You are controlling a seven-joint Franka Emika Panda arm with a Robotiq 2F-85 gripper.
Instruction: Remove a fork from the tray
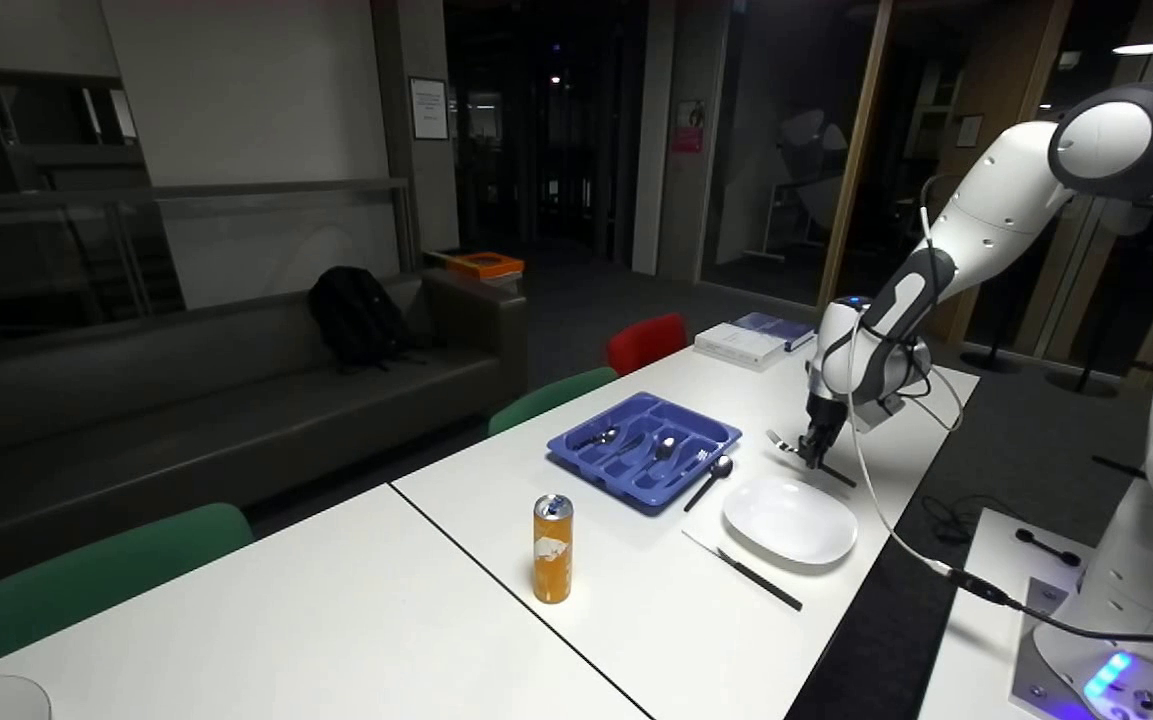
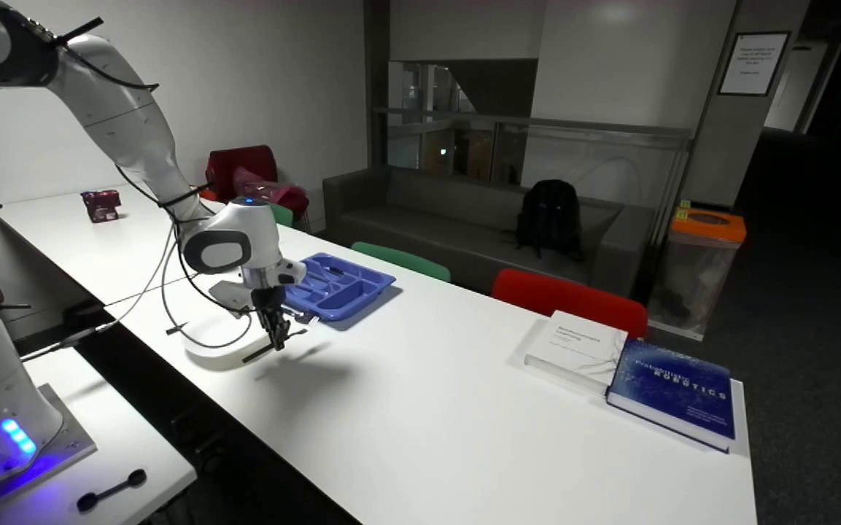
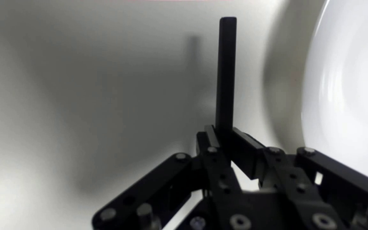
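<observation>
My gripper [image 1: 812, 458] is shut on a fork [image 1: 839, 477], gripping it by its black handle. In the wrist view the handle [image 3: 226, 70] sticks out past the fingertips of the gripper [image 3: 223, 132], and its shadow falls on the table apart from it, so it hangs a little above the surface. The fork's metal head points away on the far side of the gripper in an exterior view. The blue tray [image 1: 598, 478] rests on the table away from the gripper, with several pieces of cutlery lying in its compartments. In both exterior views the fork is outside this tray [image 2: 332, 315].
A white plate [image 1: 786, 520] sits close beside the gripper. Between plate and tray lies a black-handled spoon [image 1: 706, 485]; a knife [image 1: 758, 581] lies in front of the plate. An orange can [image 1: 553, 555] stands further off. Two books [image 2: 672, 390] lie at the table's end.
</observation>
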